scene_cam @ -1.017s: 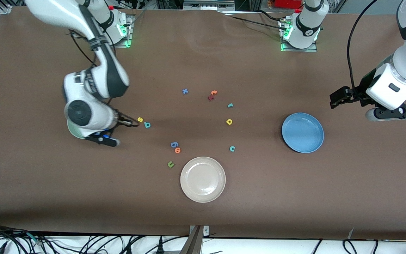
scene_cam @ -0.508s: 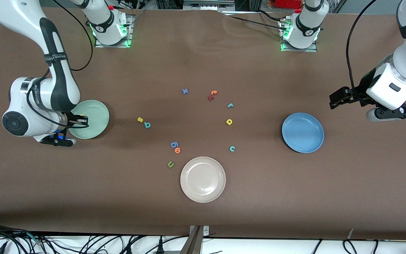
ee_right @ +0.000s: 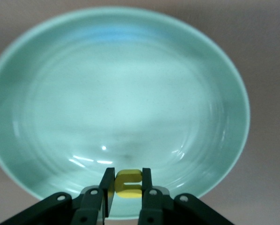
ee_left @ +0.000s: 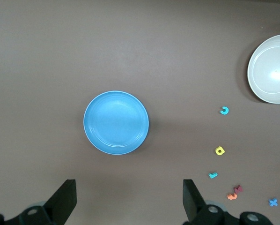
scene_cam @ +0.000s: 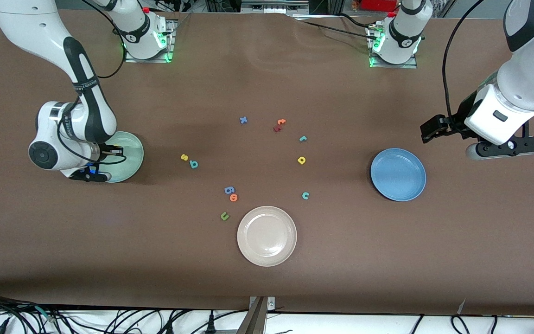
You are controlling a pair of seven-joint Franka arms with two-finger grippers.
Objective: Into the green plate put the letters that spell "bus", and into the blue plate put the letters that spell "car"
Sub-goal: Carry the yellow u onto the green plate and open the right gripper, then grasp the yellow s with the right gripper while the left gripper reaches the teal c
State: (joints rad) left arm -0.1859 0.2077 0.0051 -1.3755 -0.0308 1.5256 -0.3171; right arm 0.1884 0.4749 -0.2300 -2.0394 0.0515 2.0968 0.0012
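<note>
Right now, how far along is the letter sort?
Done: nothing; no letter lies in the green plate or the blue plate. In hand: the right claw is shut on the yellow u, held over the green plate. Left: yellow s, teal b, teal c, yellow a and teal r lie on the table. The left claw waits open above the blue plate.

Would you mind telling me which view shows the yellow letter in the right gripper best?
The right wrist view: the yellow letter sits clamped between the right gripper's fingers over the green plate. The front view shows only a yellow speck; the left wrist view misses it.
</note>
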